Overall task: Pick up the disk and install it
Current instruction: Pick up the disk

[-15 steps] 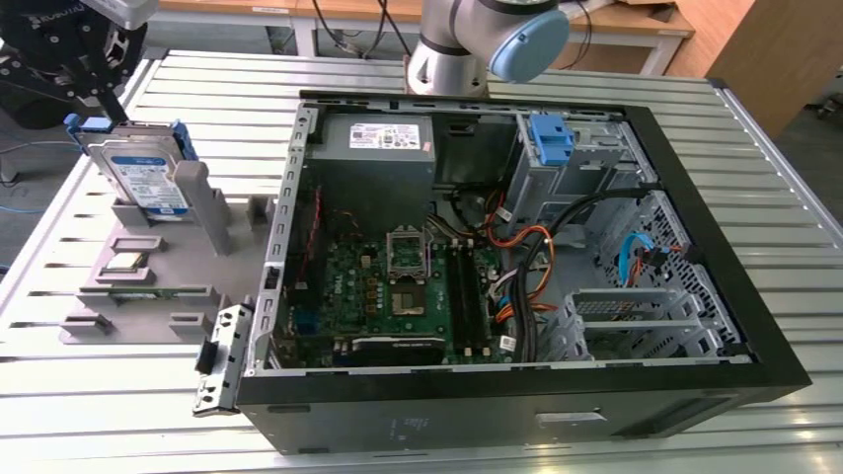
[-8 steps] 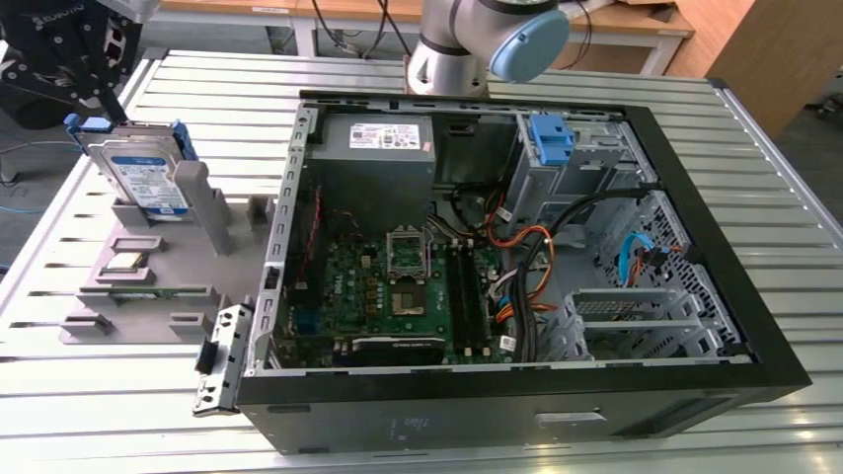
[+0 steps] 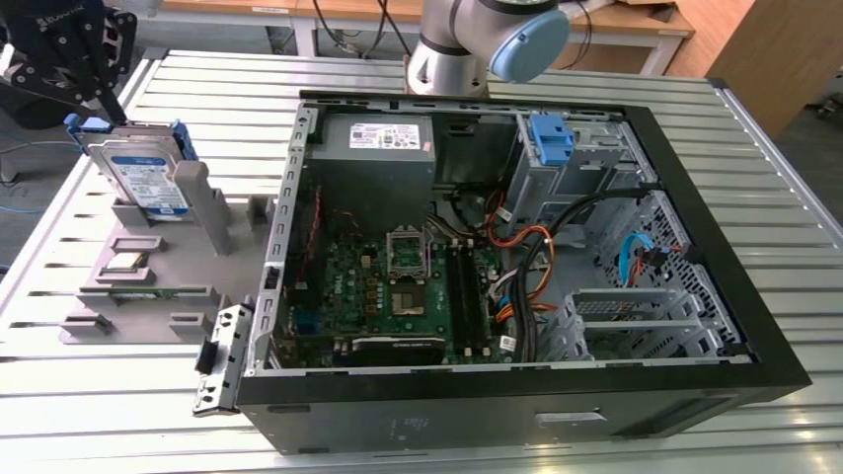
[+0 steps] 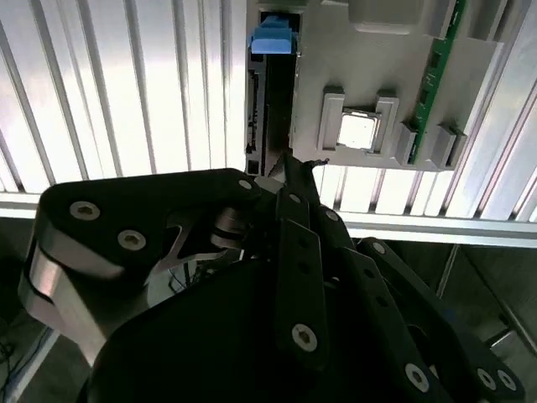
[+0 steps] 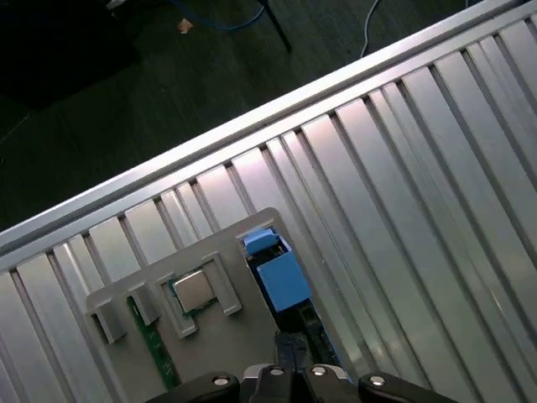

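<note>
1. The disk [image 3: 138, 178], a flat rectangular silver metal hard drive with a white-and-blue label in a blue plastic carrier bracket, stands on edge in a slot of the pale grey plastic holder [image 3: 172, 318]. That is at about ten o'clock in the exterior view.
2. The black metal gripper [image 3: 114, 116] hangs over the disk from eleven o'clock, its tip at the disk's top edge.
3. In the second wrist view the gripper [image 4: 289, 168] meets the disk [image 4: 268, 101] end-on. The first wrist view shows the same, with the gripper [image 5: 289, 342] right at the disk [image 5: 281, 281].
4. Whether the gripper is clamped on the disk or only resting at it, I cannot tell.
5. Done so far, as I judge it: the approach alone. The disk sits in the holder, not yet lifted.
6. Left: the lift, the carry and the install. The open black steel computer case [image 3: 527, 415] lies from centre to three o'clock on the silver slatted metal table [image 3: 197, 89].
7. Inside the case, at about one o'clock, a grey metal drive bay with a blue plastic latch [image 3: 551, 138] sits well apart from the disk.
8. A square silver processor chip [image 3: 124, 262] lies in the holder, just at six o'clock of the disk.
</note>
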Controlling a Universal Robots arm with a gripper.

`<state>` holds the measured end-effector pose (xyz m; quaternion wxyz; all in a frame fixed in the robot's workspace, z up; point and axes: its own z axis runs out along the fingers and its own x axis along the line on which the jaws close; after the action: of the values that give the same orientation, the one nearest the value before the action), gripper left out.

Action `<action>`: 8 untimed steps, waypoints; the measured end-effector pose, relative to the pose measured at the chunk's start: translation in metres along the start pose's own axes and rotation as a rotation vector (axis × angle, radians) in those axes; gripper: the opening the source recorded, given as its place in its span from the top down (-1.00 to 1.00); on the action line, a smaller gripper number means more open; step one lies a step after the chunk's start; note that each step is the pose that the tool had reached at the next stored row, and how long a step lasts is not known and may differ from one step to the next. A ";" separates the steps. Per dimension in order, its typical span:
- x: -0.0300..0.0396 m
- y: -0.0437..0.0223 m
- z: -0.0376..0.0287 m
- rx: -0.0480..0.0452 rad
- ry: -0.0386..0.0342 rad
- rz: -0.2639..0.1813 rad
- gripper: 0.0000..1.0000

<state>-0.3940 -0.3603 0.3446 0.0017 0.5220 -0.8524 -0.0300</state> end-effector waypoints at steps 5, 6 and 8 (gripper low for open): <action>0.0000 0.0000 0.0008 -0.0026 0.0049 -0.091 0.79; 0.0000 -0.0001 0.0010 -0.0031 0.0058 -0.109 0.79; 0.0000 -0.0001 0.0013 -0.0041 0.0076 -0.142 0.79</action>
<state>-0.3940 -0.3603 0.3433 0.0039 0.5813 -0.8131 -0.0298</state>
